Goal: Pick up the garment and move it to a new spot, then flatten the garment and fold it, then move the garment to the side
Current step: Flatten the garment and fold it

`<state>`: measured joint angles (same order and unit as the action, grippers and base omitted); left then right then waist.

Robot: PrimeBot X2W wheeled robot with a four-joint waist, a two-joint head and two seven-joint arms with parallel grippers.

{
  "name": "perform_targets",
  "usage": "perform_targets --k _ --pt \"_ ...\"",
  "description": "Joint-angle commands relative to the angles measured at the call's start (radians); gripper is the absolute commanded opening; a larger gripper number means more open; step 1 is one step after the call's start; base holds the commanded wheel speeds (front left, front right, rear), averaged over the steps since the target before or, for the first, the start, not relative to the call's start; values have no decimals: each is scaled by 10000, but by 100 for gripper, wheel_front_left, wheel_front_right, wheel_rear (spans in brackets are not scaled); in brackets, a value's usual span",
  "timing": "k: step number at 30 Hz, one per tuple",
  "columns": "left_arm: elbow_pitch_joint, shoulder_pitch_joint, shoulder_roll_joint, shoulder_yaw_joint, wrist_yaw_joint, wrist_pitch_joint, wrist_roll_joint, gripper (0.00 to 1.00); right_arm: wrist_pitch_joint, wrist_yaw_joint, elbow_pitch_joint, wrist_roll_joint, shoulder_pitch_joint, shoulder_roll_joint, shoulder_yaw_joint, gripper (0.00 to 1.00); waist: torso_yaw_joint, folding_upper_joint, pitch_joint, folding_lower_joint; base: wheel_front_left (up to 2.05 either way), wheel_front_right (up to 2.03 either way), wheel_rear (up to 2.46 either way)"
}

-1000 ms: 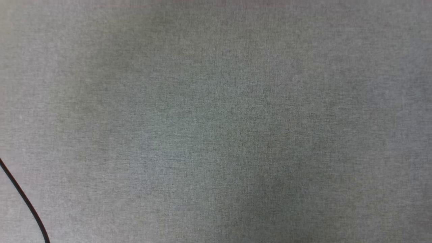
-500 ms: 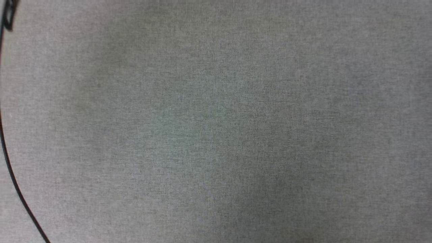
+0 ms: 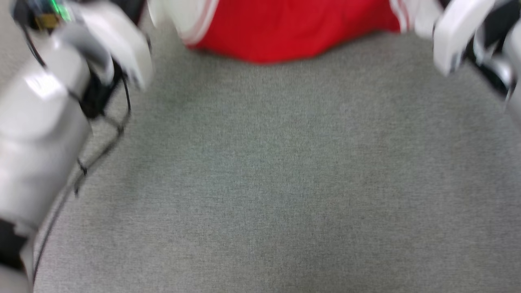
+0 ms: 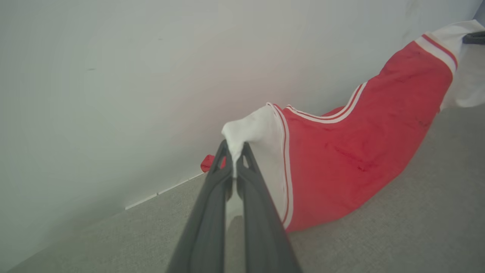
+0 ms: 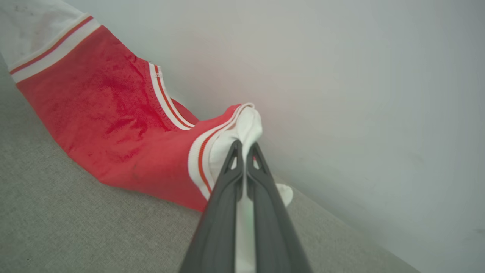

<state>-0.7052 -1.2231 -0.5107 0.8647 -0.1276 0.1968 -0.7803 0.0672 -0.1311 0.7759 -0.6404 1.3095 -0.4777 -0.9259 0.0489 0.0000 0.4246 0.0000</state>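
Observation:
The garment [image 3: 285,28] is a red shirt with white sleeves and striped trim, stretched across the top of the blurred head view between my two pale arms. My left gripper [image 4: 235,146] is shut on one white sleeve and lowers it, while the red body [image 4: 341,151] sags to the grey surface. On the other side my right gripper [image 5: 245,146] is shut on the other white sleeve, with the red body [image 5: 113,113] trailing down to its left. No lettering shows on the face I see.
Grey fabric covers the work surface [image 3: 264,183]. A pale wall [image 4: 113,76] rises right behind the garment. A black cable [image 3: 101,150] hangs by my left forearm [image 3: 40,122] at the left side. My right forearm [image 3: 460,32] is at the upper right.
The head camera has moved: before it saw grey fabric and a black cable, now both forearms and the garment's lower edge are in its picture, blurred by motion.

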Motion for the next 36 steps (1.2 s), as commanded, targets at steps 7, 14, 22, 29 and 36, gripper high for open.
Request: perform_targets --k 7,14,22,29,36 --pt "953 2916 -634 140 376 230 -647 0 658 6 -699 -869 -2204 -632 -641 0 -96 0 -1204 0 0 0 0" --pt "1749 5552 -1293 415 797 140 -1281 0 951 6 -1206 -1367 -4151 -1245 -1176 0 -165 0 -2080 0 0 0 0" --pt "2380 7787 -1920 645 1349 35 -1877 0 1141 6 -2003 -1415 -6443 -1902 -1440 0 -154 0 -3045 0 0 0 0" --pt "3231 9850 -2568 672 2051 174 -2588 0 1144 6 -2825 -1352 -8769 -2576 -804 0 -145 0 -3770 0 0 0 0" --pt "4230 11345 -3100 744 2765 245 -2998 0 789 11 -3817 -1329 -10948 -3078 492 0 -45 0 -4169 0 0 0 0"
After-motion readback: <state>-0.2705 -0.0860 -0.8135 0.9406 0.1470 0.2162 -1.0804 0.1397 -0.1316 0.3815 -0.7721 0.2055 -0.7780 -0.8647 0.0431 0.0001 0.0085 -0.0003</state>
